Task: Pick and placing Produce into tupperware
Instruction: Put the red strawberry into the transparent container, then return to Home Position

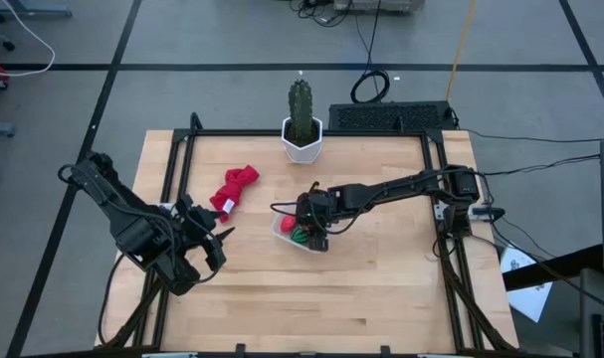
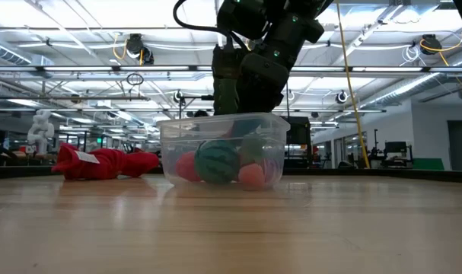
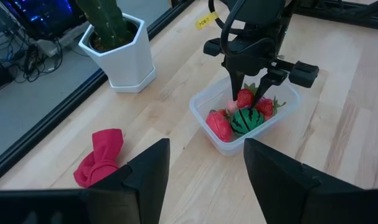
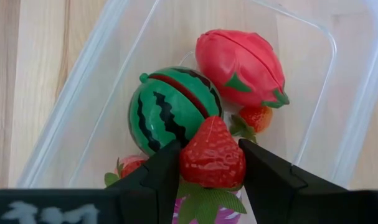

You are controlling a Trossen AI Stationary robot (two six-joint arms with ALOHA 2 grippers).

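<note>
The clear tupperware (image 1: 288,227) stands on the table's middle. In it lie a green striped ball (image 4: 167,109), a red oval (image 4: 238,62) and small strawberries (image 4: 257,118). My right gripper (image 4: 210,155) is right over the tub (image 3: 204,106), shut on a larger red strawberry (image 4: 212,155). My left gripper (image 3: 207,162) waits open and empty near the table's left edge (image 1: 214,242), pointing toward the tub. My right gripper pinches the red strawberry by its two sides (image 4: 190,158) between its two fingers. The fingers (image 3: 235,81) come from above, pointing down into the tub. The strawberry hangs tip down, its green leaves (image 4: 198,202) toward the wrist, right beside the green striped ball.
A crumpled red cloth (image 1: 234,189) lies left of the tub. A green cactus in a white hexagonal pot (image 1: 302,124) stands at the table's far edge. Bare wood lies toward the near edge (image 1: 331,308).
</note>
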